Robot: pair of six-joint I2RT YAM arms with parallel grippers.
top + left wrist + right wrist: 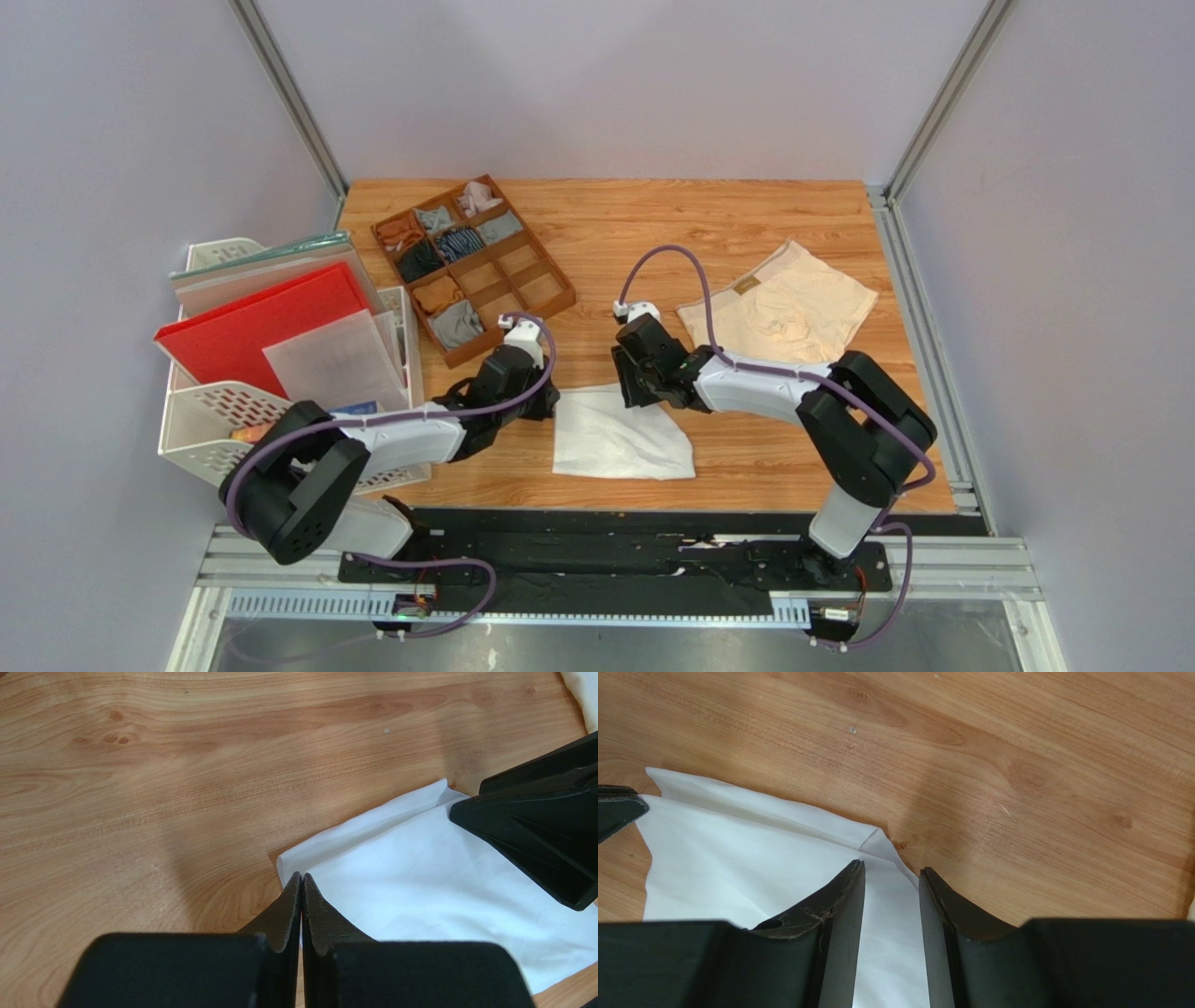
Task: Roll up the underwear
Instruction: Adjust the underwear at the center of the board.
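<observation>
Shows, from above, the white underwear [622, 437] lying flat on the worktop [730, 231] near its front edge, folded to a rough rectangle, with one claw at each far corner. Puts the left claw [302, 877] right at the cloth's far left corner, fingers pressed tight together with no gap. Cannot tell whether a pinch of fabric sits between them or merely under the tips. Puts the right claw [889, 871] astride the far right corner, partly open, with a strip of white cloth showing in the gap between its fingers and nothing clamped. Has the cream underwear [779, 308] spread out farther back and to the right, well apart from both claws. Reveals only in the top view the compartment tray [474, 266] of small rolled garments at the back left and the file rack [211, 406] off the worktop's left side. Reveals only in the wrist views the thin folded-over hem along the white cloth's far edge and how each claw meets its corner. Catches, in the left wrist view, the right claw's dark finger over the cloth and, in the right wrist view, the left claw's tip at the picture's left edge.
</observation>
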